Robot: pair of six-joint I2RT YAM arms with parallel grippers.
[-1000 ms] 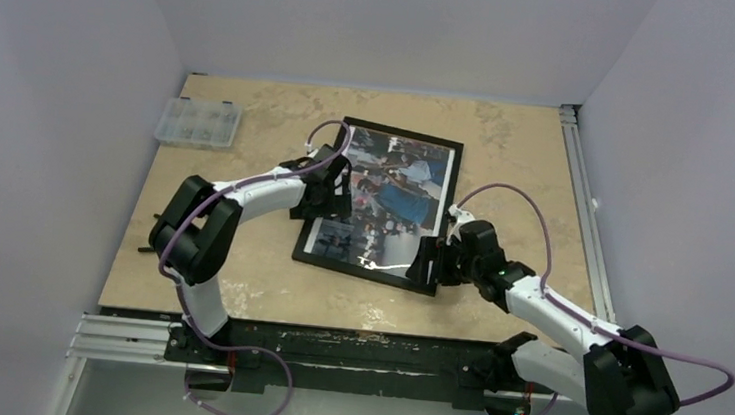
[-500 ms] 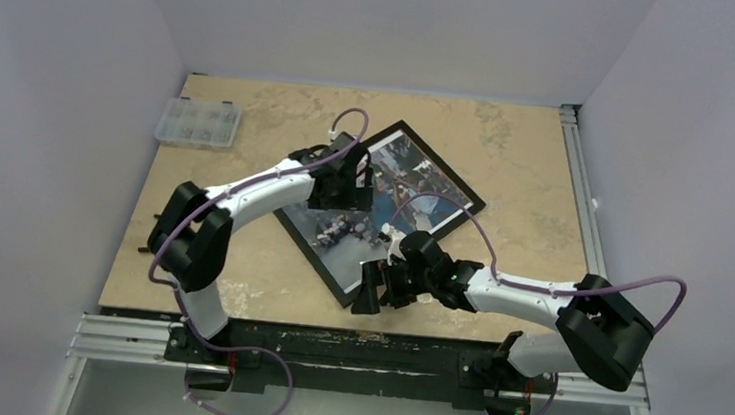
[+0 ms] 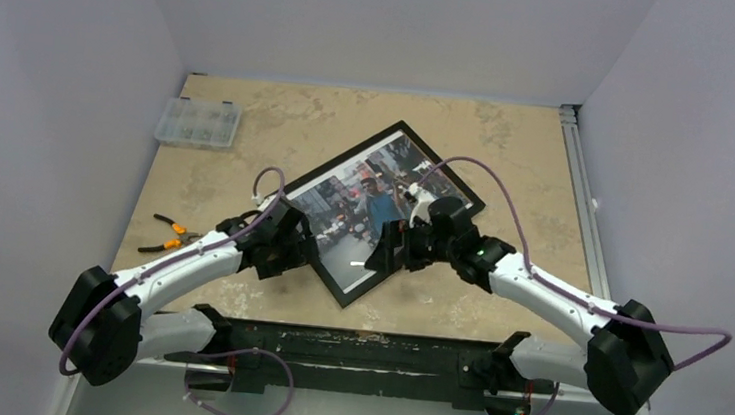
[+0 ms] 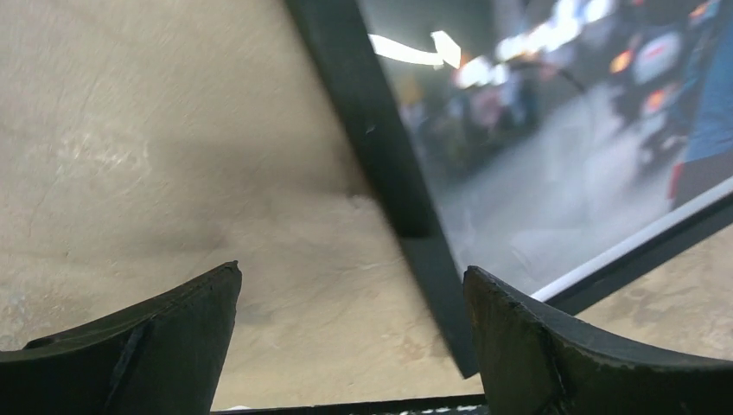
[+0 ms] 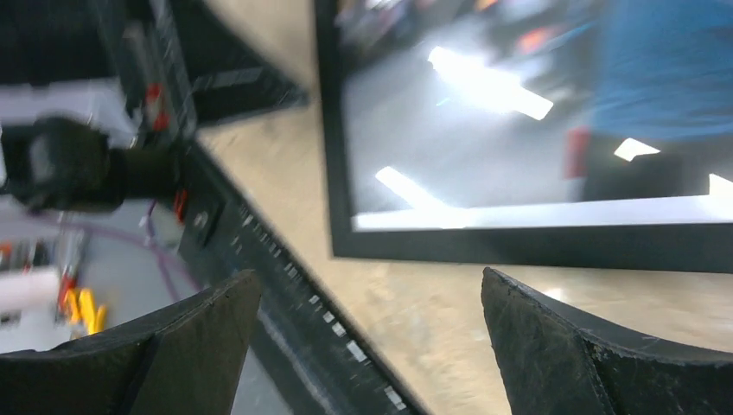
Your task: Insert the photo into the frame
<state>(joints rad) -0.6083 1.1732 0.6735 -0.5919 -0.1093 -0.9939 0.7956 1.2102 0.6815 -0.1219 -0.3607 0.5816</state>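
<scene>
The frame lies flat on the table, turned like a diamond, black front up. The photo shows inside it, with the man in the blue shirt near the middle. My left gripper is open and empty at the frame's lower left edge. In the left wrist view the black frame edge and the blurred photo lie just ahead of the open gripper. My right gripper is open and empty over the frame's lower right part. In the right wrist view its jaws hover off the frame's corner, with the photo beyond.
A clear plastic parts box sits at the far left. Orange-handled pliers lie near the left edge. A black rail runs along the near edge, also in the right wrist view. A metal rail lines the right side.
The frame turned from nearly square-on to a diamond, then stayed. My left arm drew back to the frame's lower left edge, uncovering the pliers. My right gripper moved up over the frame.
</scene>
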